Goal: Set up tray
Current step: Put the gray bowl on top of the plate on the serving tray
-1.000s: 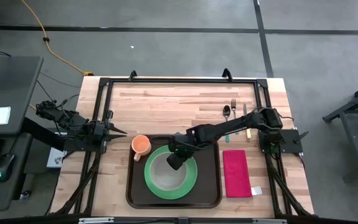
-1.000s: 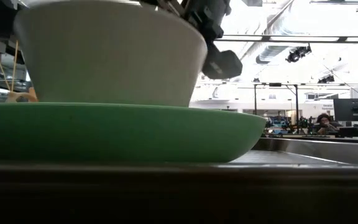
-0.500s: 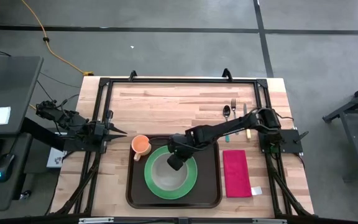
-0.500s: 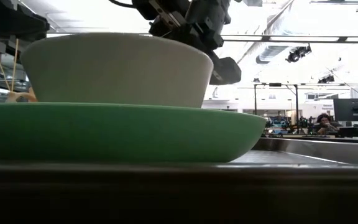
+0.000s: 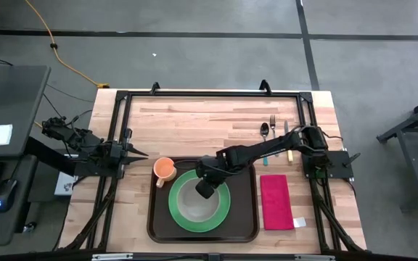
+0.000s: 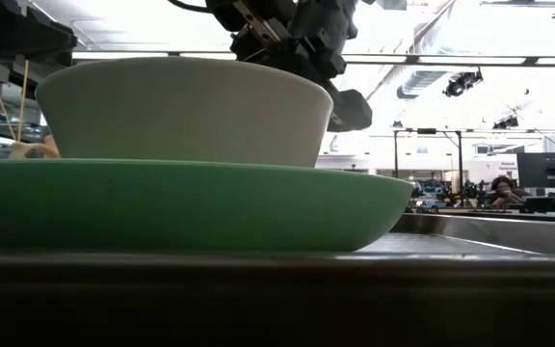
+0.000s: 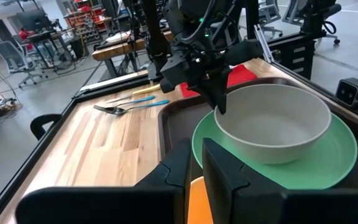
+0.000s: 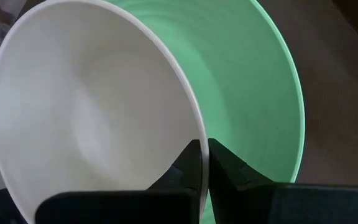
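While the left hand [image 5: 138, 153] waits, nearly closed, at the worktop's [image 5: 209, 116] nine o'clock edge, the right hand [image 5: 203, 190] pinches the white bowl's [image 5: 191, 203] two o'clock rim on the green plate [image 5: 223, 214] in the tray [image 5: 247, 217] at six o'clock.

The tray [image 5: 247, 217] is dark brown, plain all over. On it sits a mint-green plate [image 5: 220, 214], one flat colour, and on that a cream-white bowl [image 5: 189, 205] with no pattern. The cup [image 5: 164, 169] is orange. A magenta-red napkin [image 5: 275, 201] lies on the worktop [image 5: 194, 123], which is pale wood with long board lines. One utensil handle [image 5: 264, 159] looks teal and another [image 5: 290, 154] yellowish, though both are small in view. The arms are black.
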